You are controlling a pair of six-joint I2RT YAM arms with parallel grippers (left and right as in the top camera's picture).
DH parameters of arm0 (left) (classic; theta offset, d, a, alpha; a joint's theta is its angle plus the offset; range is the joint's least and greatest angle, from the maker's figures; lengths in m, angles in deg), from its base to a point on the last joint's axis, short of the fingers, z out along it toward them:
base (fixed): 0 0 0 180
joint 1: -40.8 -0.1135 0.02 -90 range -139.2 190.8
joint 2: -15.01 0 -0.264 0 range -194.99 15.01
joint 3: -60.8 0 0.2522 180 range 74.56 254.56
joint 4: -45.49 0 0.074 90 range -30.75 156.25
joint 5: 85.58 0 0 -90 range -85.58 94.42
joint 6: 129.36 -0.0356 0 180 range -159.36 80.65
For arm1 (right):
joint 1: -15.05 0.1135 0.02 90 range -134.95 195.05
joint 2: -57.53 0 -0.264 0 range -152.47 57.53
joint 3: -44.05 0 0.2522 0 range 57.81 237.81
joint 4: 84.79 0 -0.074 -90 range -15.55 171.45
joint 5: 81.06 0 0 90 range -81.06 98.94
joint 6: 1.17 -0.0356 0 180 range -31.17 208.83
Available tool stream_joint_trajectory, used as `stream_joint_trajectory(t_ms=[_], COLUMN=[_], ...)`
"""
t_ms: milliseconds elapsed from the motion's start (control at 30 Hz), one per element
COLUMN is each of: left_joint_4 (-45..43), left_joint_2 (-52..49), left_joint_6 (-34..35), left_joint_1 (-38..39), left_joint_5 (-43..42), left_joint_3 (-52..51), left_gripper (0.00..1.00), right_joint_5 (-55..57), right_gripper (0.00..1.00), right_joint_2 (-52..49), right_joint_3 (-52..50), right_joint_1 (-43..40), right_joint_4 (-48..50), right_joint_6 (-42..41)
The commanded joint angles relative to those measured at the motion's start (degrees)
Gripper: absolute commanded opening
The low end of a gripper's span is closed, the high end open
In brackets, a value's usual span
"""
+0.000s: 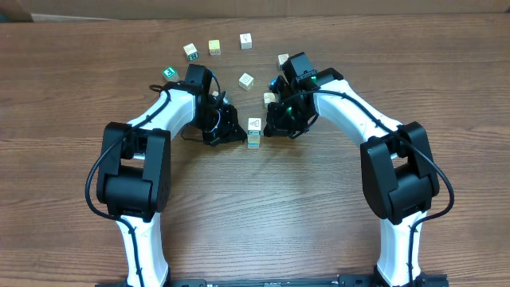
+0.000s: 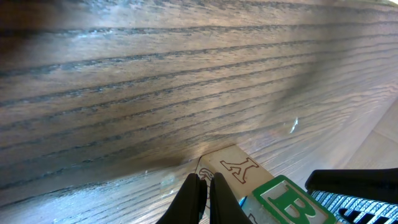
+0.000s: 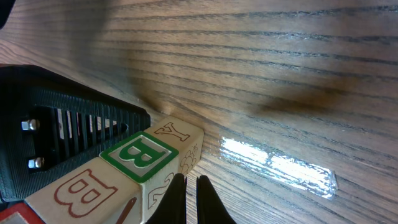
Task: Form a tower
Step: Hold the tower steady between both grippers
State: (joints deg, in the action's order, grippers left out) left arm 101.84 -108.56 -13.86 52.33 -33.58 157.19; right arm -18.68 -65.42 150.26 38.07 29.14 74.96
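Tower (image 1: 254,132) of letter cubes is seen standing upright on the table (image 1: 263,215), long axis vertical, a Y cube (image 3: 177,134) at its foot. It is flanked closely by the left gripper (image 1: 239,134) and the right gripper (image 1: 268,127), both about equally near. Both pairs of fingers are pressed together, nothing held. Loose cubes (image 1: 246,80) are scattered beyond the tower.

Tower (image 1: 253,132) flanked by left tool (image 1: 241,135), right tool (image 1: 268,127); loose cubes (image 1: 246,80) behind; front open.
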Motion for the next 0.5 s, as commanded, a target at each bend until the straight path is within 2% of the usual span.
stream_joint_trajectory(t_ms=[0, 467], left_joint_4=[0.1, 0.7], left_joint_2=[-0.8, -0.8], left_joint_6=[-1.1, -1.1], left_joint_1=[0.2, 0.2], left_joint_5=[-0.8, -0.8], left_joint_3=[-0.4, -0.4], left_gripper=[0.04, 0.04], right_joint_5=[0.6, 0.5], right_gripper=[0.04, 0.04], right_joint_2=[0.0, 0.0], right_joint_3=[-0.2, -0.2], right_joint_1=[0.3, 0.3], right_joint_4=[0.0, -1.1], right_joint_6=[0.2, 0.7])
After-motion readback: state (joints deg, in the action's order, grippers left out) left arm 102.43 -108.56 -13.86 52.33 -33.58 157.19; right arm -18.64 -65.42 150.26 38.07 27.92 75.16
